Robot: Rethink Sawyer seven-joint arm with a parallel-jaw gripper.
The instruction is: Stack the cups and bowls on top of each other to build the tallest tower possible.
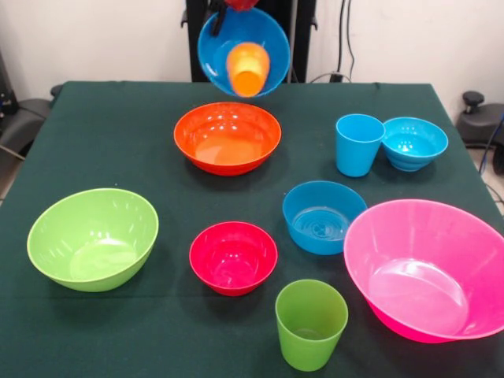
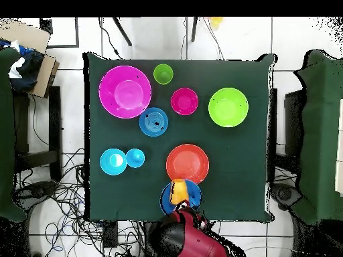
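Note:
My gripper (image 1: 223,9) at the top edge is shut on the rim of the large blue bowl (image 1: 264,35). It holds the bowl tilted in the air above the table's far edge, with its opening facing the camera. The orange cup (image 1: 248,69) lies inside that bowl. In the overhead view the blue bowl (image 2: 191,199) and orange cup (image 2: 178,192) sit just in front of the gripper (image 2: 179,210). The wide orange bowl (image 1: 227,138) stands on the table right below and in front of the held bowl, and it also shows in the overhead view (image 2: 187,163).
These stand upright on the green table (image 1: 118,134): lime green bowl (image 1: 93,239), small red bowl (image 1: 233,257), green cup (image 1: 310,323), large pink bowl (image 1: 429,268), medium blue bowl (image 1: 323,216). The light blue cup (image 1: 358,144) touches the small turquoise bowl (image 1: 413,142).

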